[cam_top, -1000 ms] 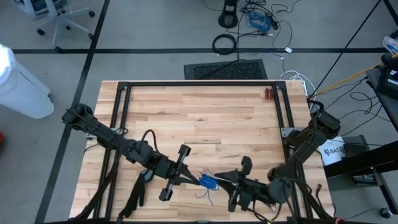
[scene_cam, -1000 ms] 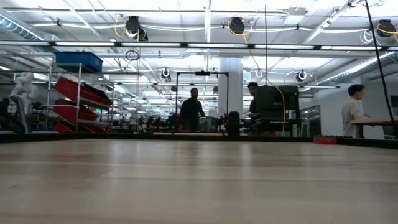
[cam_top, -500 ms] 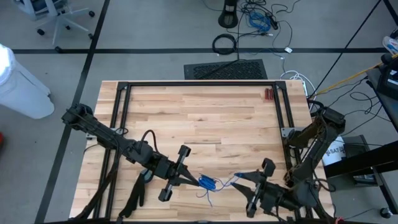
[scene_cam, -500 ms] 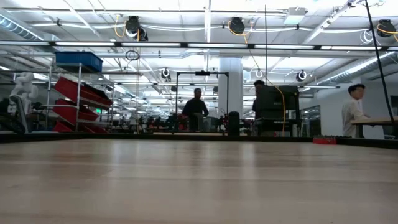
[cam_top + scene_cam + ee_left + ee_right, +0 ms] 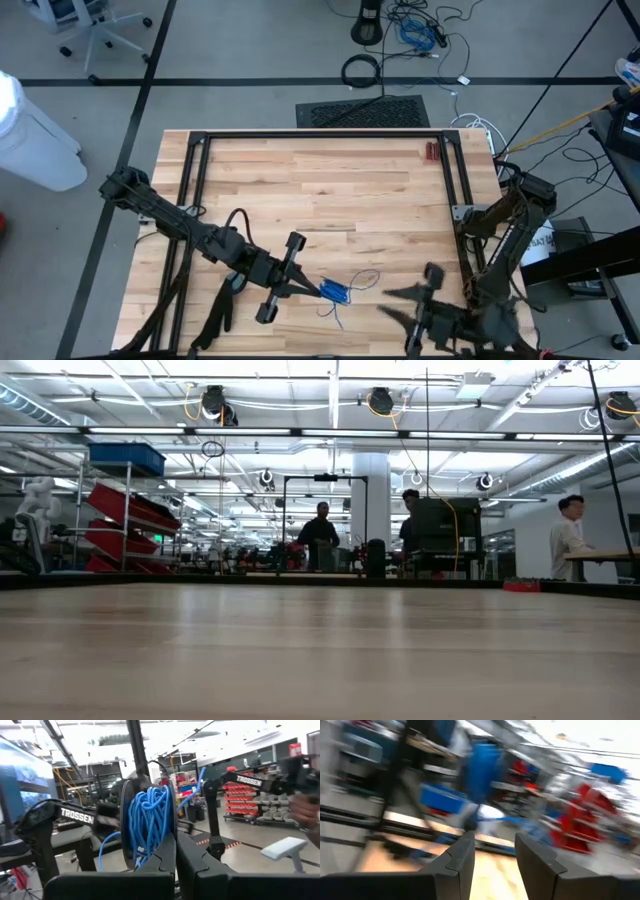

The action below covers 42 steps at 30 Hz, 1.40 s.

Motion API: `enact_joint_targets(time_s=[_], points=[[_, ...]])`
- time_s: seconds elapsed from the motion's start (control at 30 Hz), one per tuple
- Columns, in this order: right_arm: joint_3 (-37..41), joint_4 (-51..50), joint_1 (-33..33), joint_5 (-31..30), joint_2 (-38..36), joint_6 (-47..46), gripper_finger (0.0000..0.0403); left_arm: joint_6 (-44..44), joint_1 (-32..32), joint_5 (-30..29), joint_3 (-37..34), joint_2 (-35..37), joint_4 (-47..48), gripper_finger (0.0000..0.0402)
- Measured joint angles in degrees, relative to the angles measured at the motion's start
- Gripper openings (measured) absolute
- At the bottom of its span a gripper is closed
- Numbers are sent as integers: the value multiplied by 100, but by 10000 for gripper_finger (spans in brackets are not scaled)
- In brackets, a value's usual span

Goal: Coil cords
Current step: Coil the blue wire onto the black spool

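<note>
Wood table [image 5: 320, 190] under me, workshop behind: my left gripper [image 5: 175, 851] is clamped on a bundle of blue cord [image 5: 150, 822], held up near the table's front edge, with loose loops and a tail [image 5: 345, 305] hanging in the air beside it. My right gripper [image 5: 412, 305], fingers [image 5: 462, 855] apart and holding nothing, is off to the right, near the front edge. I judge the tail may snag or slip out, since nothing pins it and the bundle looks loosely wound

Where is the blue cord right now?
In the high view, the thin blue cord is bundled near the wooden table's front edge, pinched by the left gripper.
</note>
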State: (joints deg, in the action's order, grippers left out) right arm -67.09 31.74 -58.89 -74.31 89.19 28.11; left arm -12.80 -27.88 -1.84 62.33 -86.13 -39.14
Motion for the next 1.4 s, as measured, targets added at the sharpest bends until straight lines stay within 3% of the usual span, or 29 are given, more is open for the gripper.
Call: enact_joint_targets(time_s=[0.1, 0.23, 0.53, 0.83, 0.93, 1.1, 1.4], points=[[2, -814, 236, 838, 12, -1345, 126, -8, 0, -150, 0, 0, -148, 0], [0, -1167, 677, 1118, 218, -2489, 125, -2, 0, -189, 0, 0, -311, 0], [2, -506, 1282, 1194, 684, -2598, 125, 2, -2, -191, 0, 0, -277, 0], [2, -105, 1432, 2197, 684, -2578, 125, 0, -2, -198, 0, 0, -187, 0], [2, -158, 1400, 2108, 683, -2589, 125, 2, -11, -189, 0, 0, -165, 0], [2, -707, 1077, 1135, 550, -2804, 125, -3, -76, -184, 0, 0, -78, 0], [2, -575, 863, 1322, 523, -3139, 125, -4, -81, -169, 0, 0, -61, 0]])
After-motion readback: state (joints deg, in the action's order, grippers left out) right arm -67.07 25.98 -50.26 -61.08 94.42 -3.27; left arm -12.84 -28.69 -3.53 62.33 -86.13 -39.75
